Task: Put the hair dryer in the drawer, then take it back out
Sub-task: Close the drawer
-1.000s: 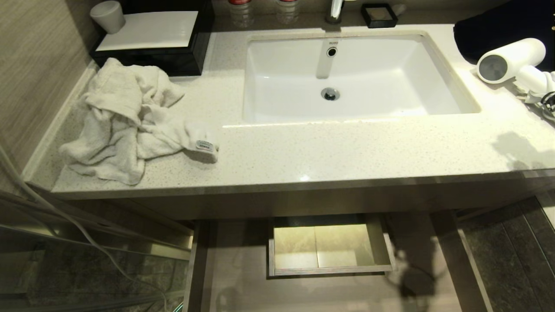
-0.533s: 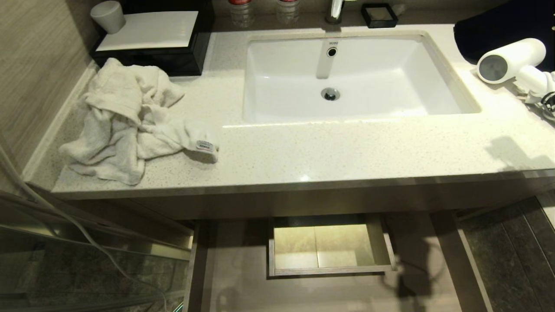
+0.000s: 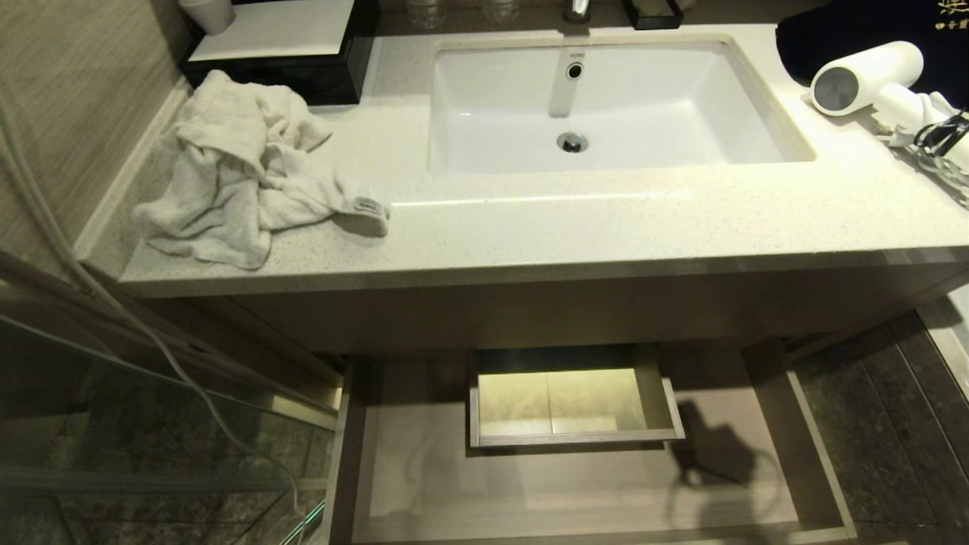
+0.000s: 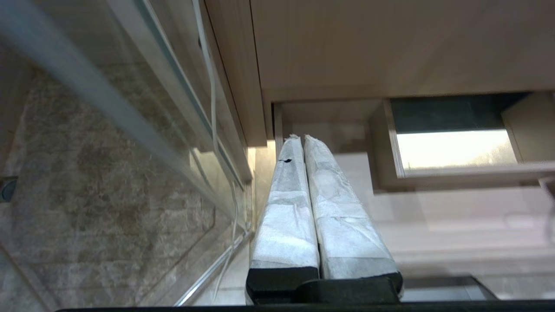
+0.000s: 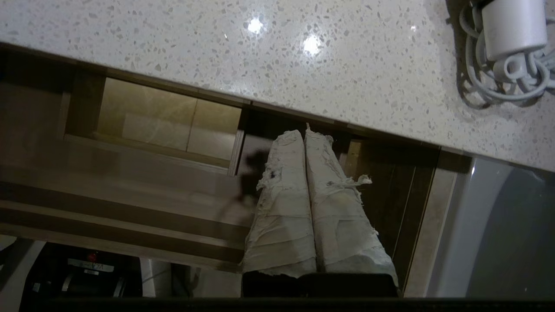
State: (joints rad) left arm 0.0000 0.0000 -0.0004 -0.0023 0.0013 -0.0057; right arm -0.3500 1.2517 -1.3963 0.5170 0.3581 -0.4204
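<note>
The hair dryer [image 3: 870, 79] lies on the bench's [image 3: 530, 235] far right end, barrel pointing toward the sink. The right claw [image 5: 305, 134], pressed shut and empty, is probably nearer; left claw [image 4: 299, 138] also shut.

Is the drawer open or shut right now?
Open: the drawer is pulled out below the countertop, its bare floor and boxed cut-out showing.

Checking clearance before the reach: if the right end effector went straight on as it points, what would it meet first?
Probably the countertop's front edge, just beyond the shut right end effector; depth is unclear.
</note>
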